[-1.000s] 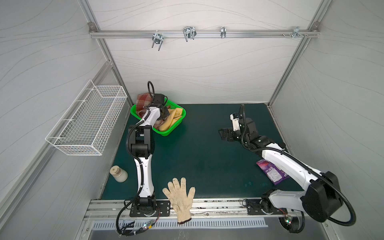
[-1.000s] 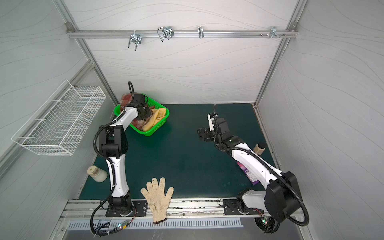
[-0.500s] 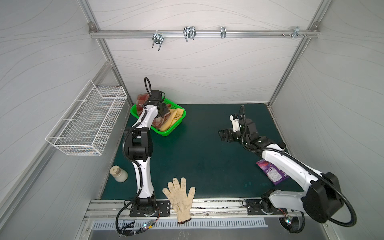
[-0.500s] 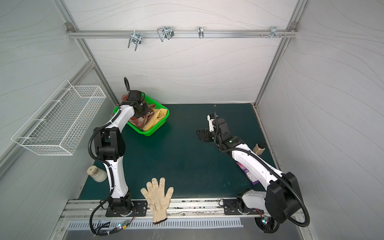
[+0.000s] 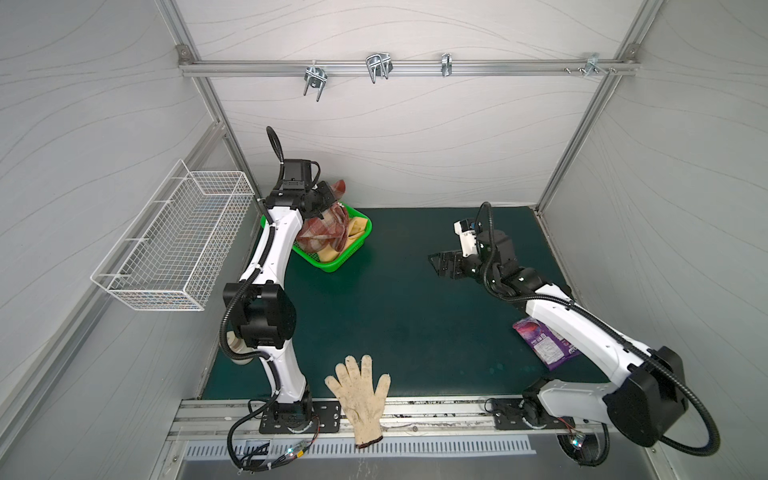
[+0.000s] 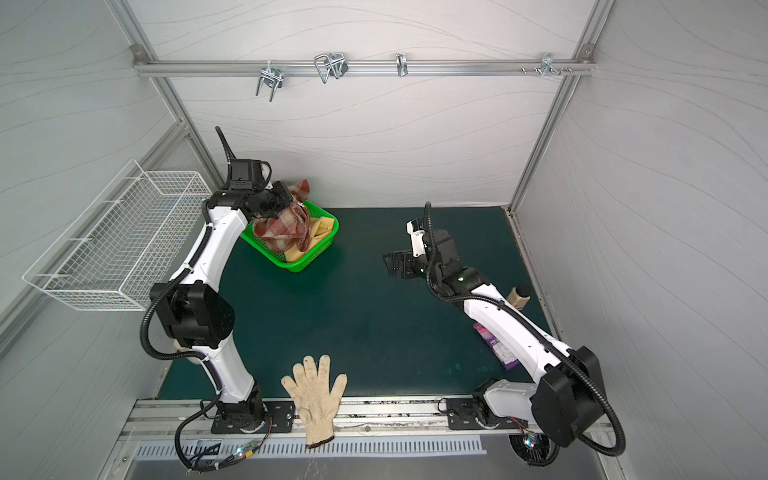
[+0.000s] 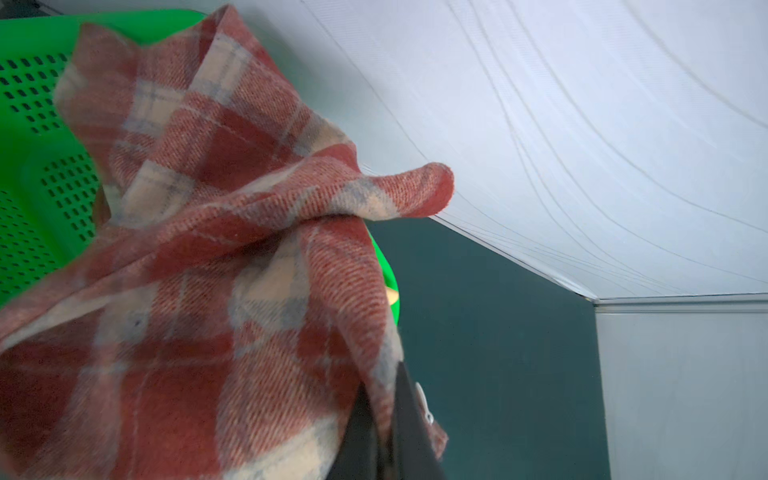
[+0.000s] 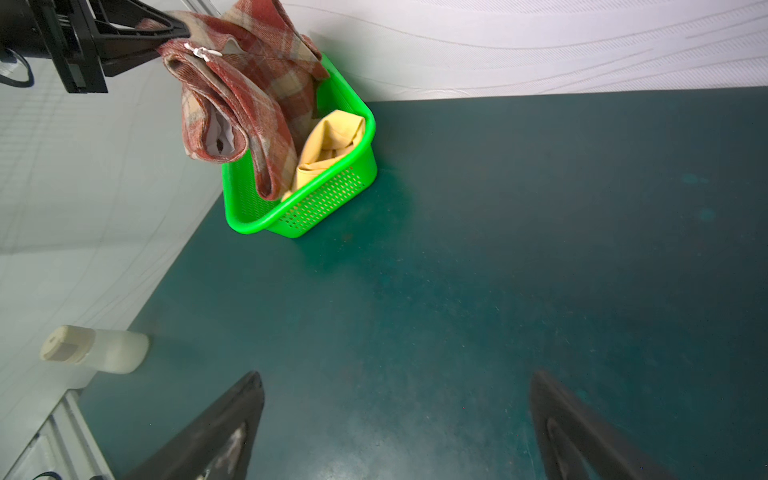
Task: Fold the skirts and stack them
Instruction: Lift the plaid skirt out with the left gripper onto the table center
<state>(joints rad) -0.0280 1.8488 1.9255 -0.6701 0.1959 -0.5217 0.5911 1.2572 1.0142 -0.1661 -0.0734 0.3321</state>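
Left gripper (image 8: 178, 29) pinches woolly plaid skirt (image 8: 257, 95).

rust-cream plaid skirt (image 8: 249, 83), mustard skirt (image 8: 332, 141), green basket (image 8: 332, 195)

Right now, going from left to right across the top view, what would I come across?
In a top view: wire basket → plaid skirt, lifted over its green tray → right gripper, open → purple packet.
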